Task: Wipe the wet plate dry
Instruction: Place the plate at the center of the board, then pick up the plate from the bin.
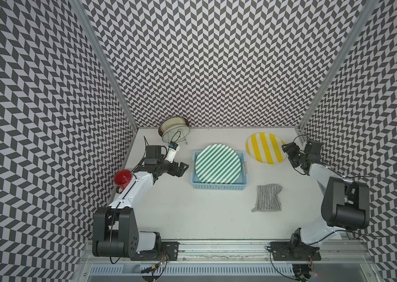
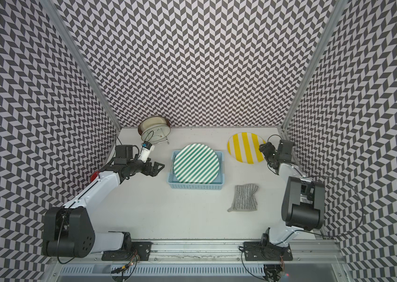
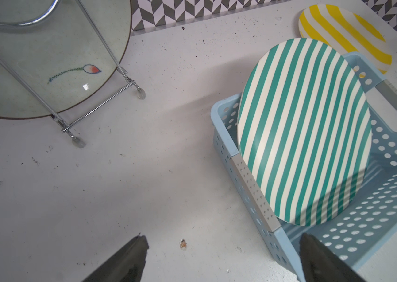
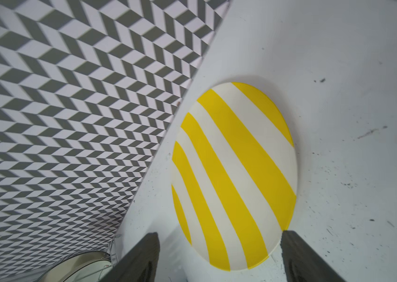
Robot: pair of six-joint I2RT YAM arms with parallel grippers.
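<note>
- My right gripper stands spread, its two fingers wide apart and pinching nothing
- The yellow striped plate lies flat on the table directly ahead of that gripper; in the right wrist view its near rim sits between my fingertips
- Whether that plate is wet I cannot tell
- The grey cloth lies on the table well behind my right gripper, back toward the arm's base and apart from the plate
- My left gripper is spread wide too and holds nothing; it hovers just beside the blue basket
- Ahead of the left gripper a green striped plate leans tilted inside the basket
- Off to one side of the left gripper, toward the back wall, a pale plate stands in a wire rack
- A red cup sits behind the left gripper, partly hidden by my forearm
</note>
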